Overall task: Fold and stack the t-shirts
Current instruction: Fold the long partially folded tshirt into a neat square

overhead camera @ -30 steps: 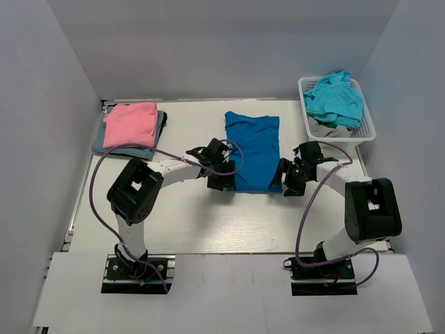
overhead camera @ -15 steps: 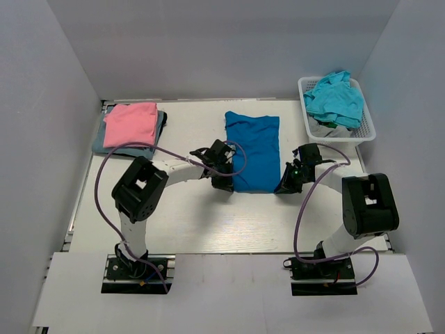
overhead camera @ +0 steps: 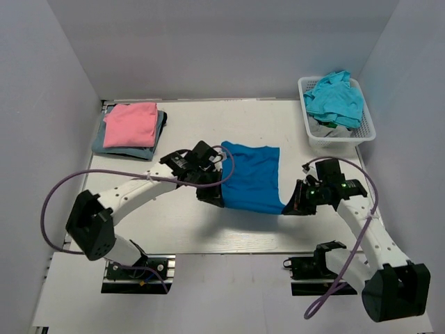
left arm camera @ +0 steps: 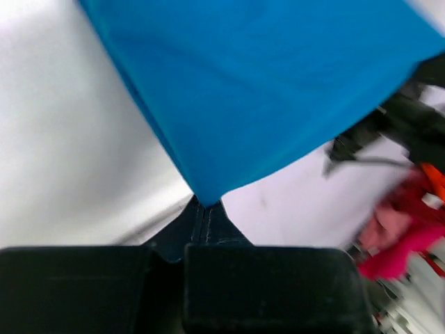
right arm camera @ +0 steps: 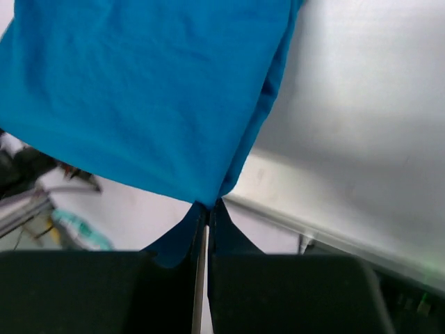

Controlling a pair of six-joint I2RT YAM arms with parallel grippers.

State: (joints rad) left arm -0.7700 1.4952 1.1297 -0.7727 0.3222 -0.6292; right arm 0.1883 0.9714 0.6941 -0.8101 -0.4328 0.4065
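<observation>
A royal-blue t-shirt (overhead camera: 254, 177), folded to a long panel, hangs lifted at its near end above the table's middle. My left gripper (overhead camera: 213, 198) is shut on its near left corner (left arm camera: 206, 191). My right gripper (overhead camera: 293, 207) is shut on its near right corner (right arm camera: 211, 197). The far end of the blue shirt still rests on the table. A folded pink t-shirt (overhead camera: 130, 124) lies on a grey-blue one (overhead camera: 124, 147) at the back left. A turquoise t-shirt (overhead camera: 335, 97) is heaped in the basket.
The white lattice basket (overhead camera: 365, 128) stands at the back right corner and holds a grey cloth (overhead camera: 325, 129) under the turquoise shirt. White walls close in the table on three sides. The arm bases sit at the near edge.
Both grippers have shut on the blue shirt's near corners and pulled them up and toward the near edge. The shirt's near half has left the table.
</observation>
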